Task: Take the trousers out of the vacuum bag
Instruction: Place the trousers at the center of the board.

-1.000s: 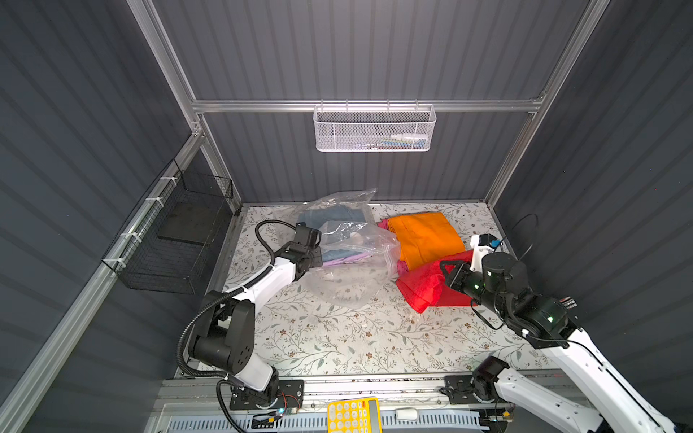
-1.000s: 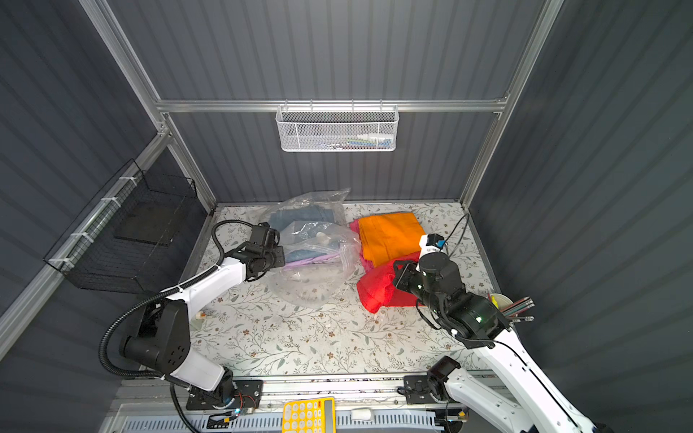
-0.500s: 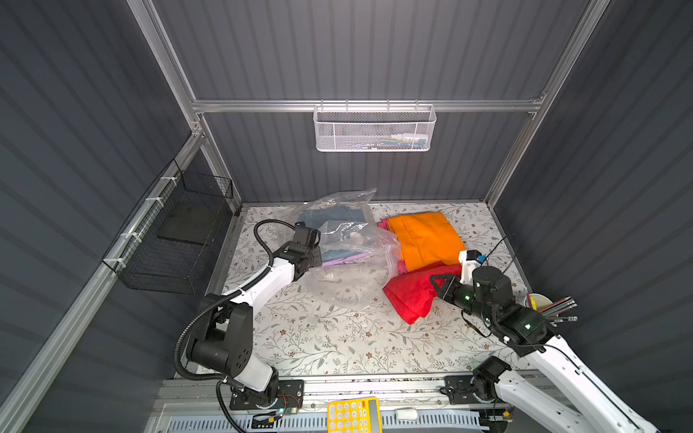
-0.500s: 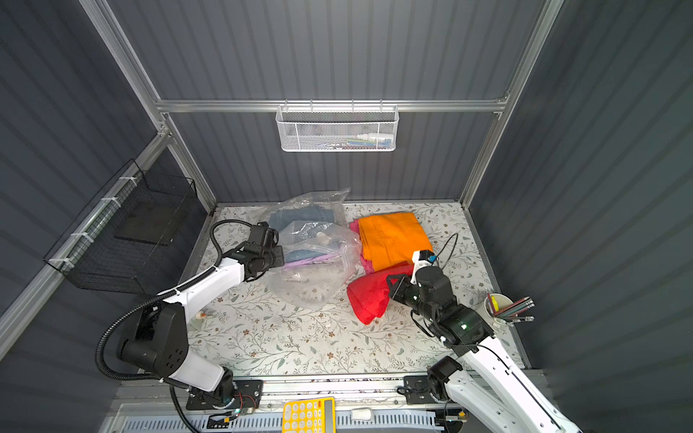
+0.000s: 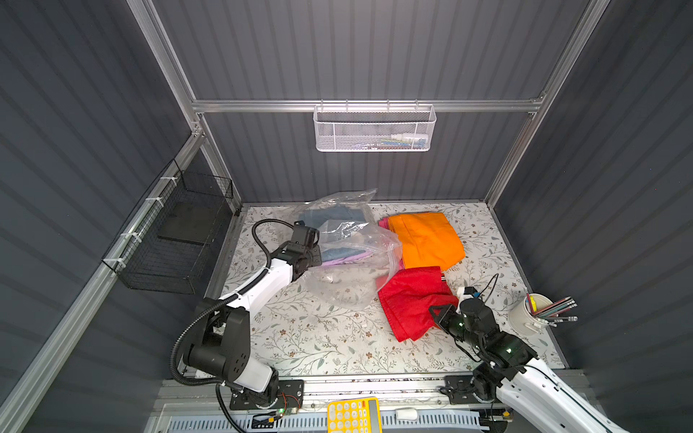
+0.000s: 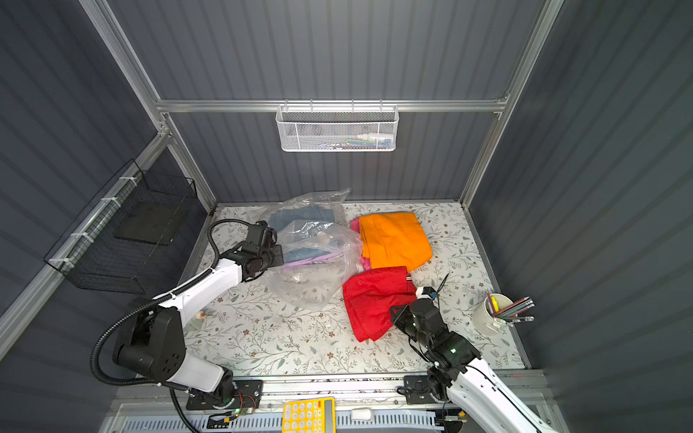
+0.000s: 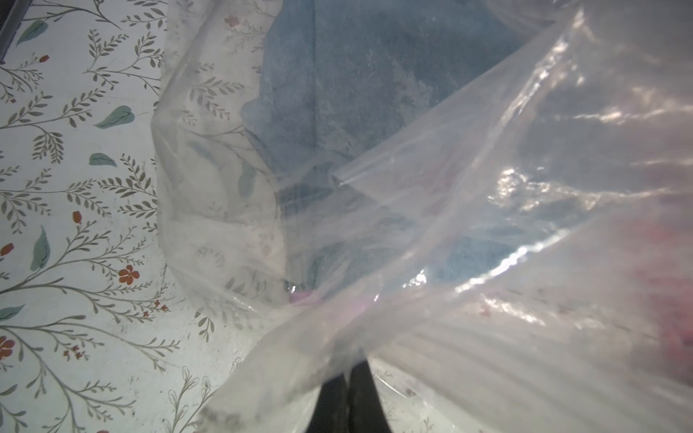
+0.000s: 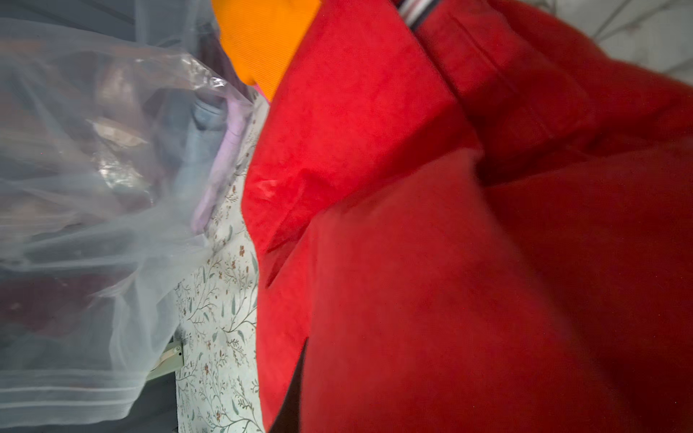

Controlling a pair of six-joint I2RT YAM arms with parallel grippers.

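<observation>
As laid out on the floral table [image 5: 318, 337], largest item first:

1. Vacuum bag [image 5: 337, 290]. Clear, crinkled film, lying toward the rear left of the table. Its opening seems to face the right arm's side. Judged thin, slippery and almost weightless, so it is likely to slide or billow unless it is pinned.
2. Orange trousers [image 5: 423, 240]. Out of the bag, folded flat just beside it.
3. Red trousers [image 5: 405, 300]. Out of the bag, partly unfolded, just in front of the orange pair and bunched toward the right arm.
4. Denim trousers [image 5: 330, 217]. Inside the bag, at its rear end. Judged the stiffest and heaviest pair.
5. Lilac trousers [image 5: 348, 258]. Inside the bag, in front of the denim, showing as a thin band through the film. Judged soft, limp and light. Best taken by a folded edge near the opening, pinching cloth only and never film.
6. Pink trousers [image 5: 383, 223]. Outside the bag. Only a sliver shows under the orange pair's edge.
7. Left gripper [image 7: 347, 393]. Jaws closed on a gathered fold of bag film, anchoring it.
8. Right gripper [image 5: 433, 312]. Jaws closed on the near edge of the red cloth.
</observation>
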